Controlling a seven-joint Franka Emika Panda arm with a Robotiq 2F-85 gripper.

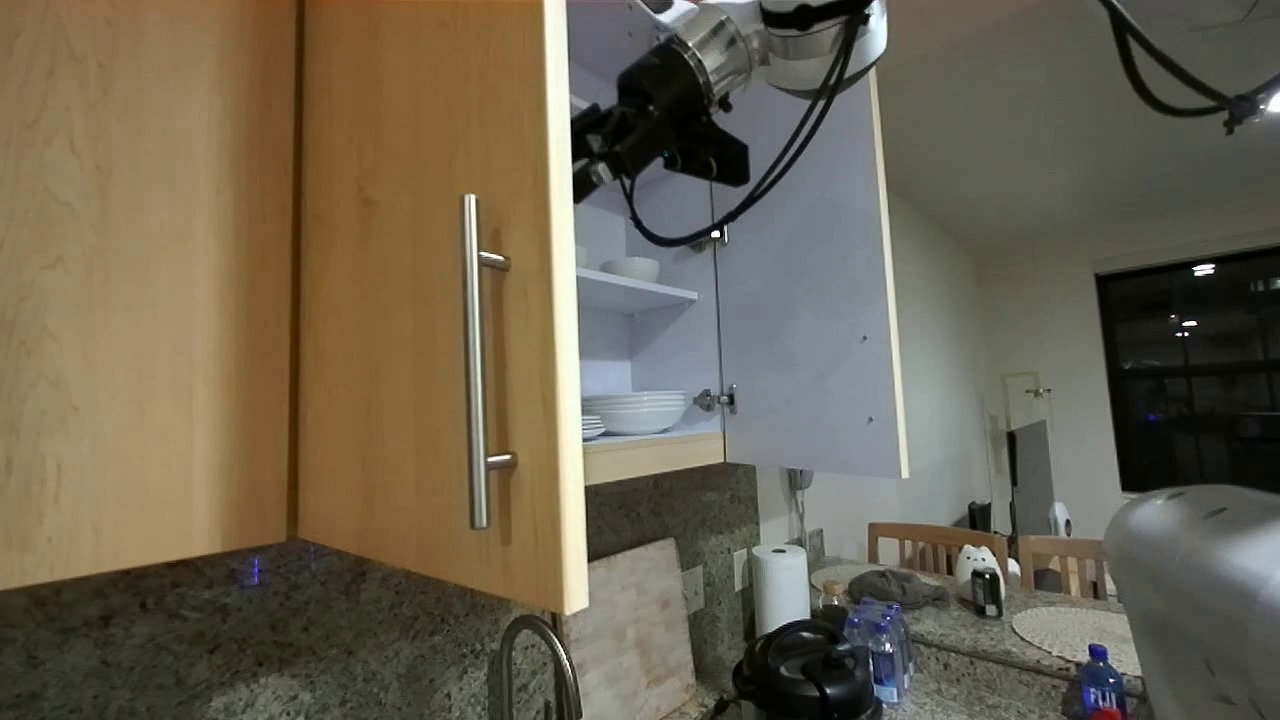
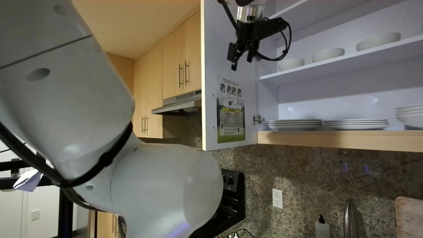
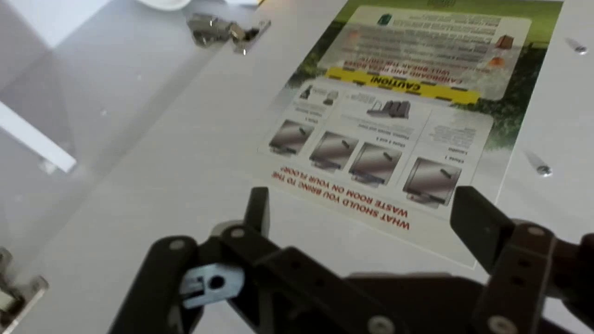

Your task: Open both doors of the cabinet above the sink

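Observation:
Both doors of the maple cabinet (image 1: 655, 458) stand open. In an exterior view, the near door (image 1: 400, 320) shows its wood face with a metal bar handle (image 1: 475, 360), and the far door (image 1: 800, 320) shows its white inside. A poster (image 2: 231, 114) covers part of the near door's inner face. My gripper (image 2: 242, 62) hangs in front of that inner face, above the poster. From the wrist, the gripper (image 3: 362, 204) is open, fingers wide apart, nothing between them. Near-door wood partly hides its tips in an exterior view. The sink is out of view; its faucet (image 2: 349, 216) shows.
White bowls (image 2: 327, 54) and stacked plates (image 2: 294, 125) fill the shelves (image 2: 343, 59). Below are a cutting board (image 1: 630, 630), paper towel roll (image 1: 780, 590) and black cooker (image 1: 810, 670). A range hood (image 2: 178, 104) lies beyond the poster door.

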